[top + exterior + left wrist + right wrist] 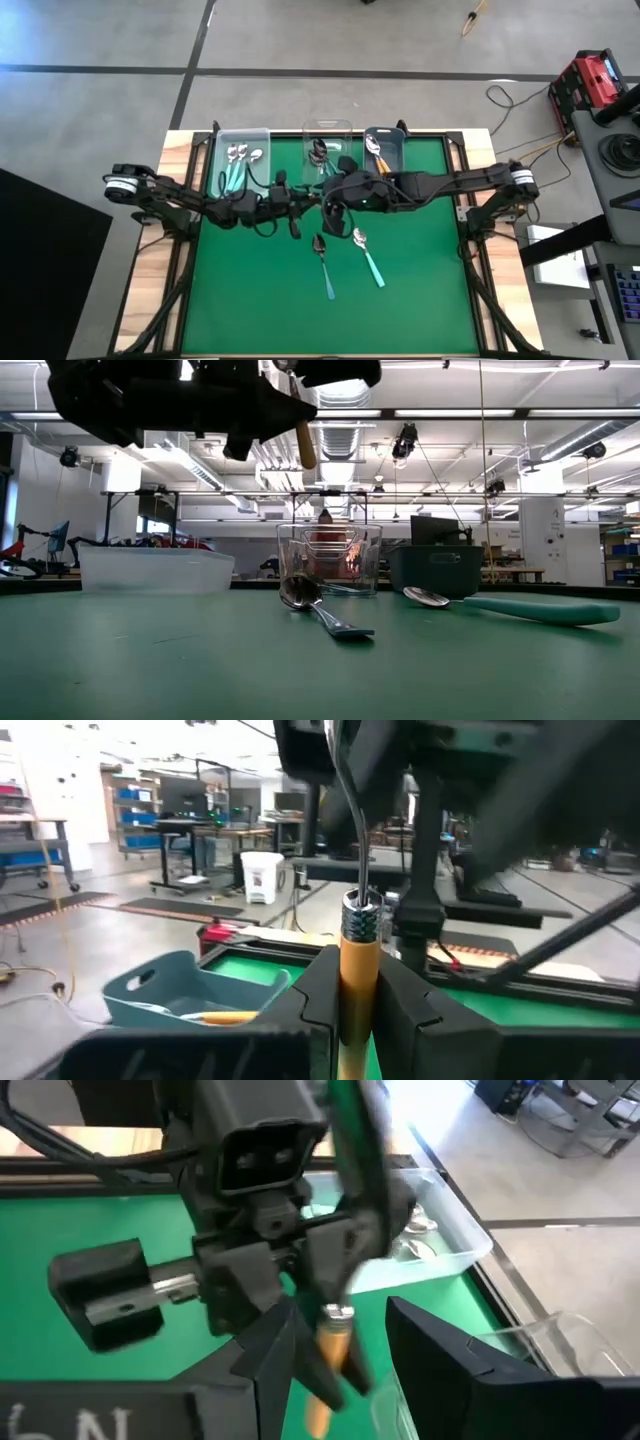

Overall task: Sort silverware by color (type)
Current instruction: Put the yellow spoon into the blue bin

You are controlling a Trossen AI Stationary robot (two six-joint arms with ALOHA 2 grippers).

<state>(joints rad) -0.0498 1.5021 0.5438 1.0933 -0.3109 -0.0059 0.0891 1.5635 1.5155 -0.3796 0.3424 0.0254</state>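
You have an orange-handled spoon (358, 982) held in the air above the middle of the green table (250, 300), clamped by its handle between the closed fingers of the left gripper (358, 1010). Its thin metal neck rises past the fingertips. The right gripper (345, 1342) meets it from the other side, its fingers spread apart on either side of the same orange handle, not closed on it. In the low view the orange handle hangs just below the dark mass of the two arms.

Below the grippers, two spoons lie on the mat: a dark-bowled spoon with a blue-teal handle (324, 262), and just beside it to the right a silver-bowled spoon with a mint-teal handle (368, 256).

Along the far edge of the table you have three bins in a row. The clear bin on the left (244, 133) holds several mint-handled spoons (238, 164). The clear middle bin (327, 127) holds dark-bowled spoons. The grey bin on the right (388, 135) holds two orange-handled spoons (376, 152).
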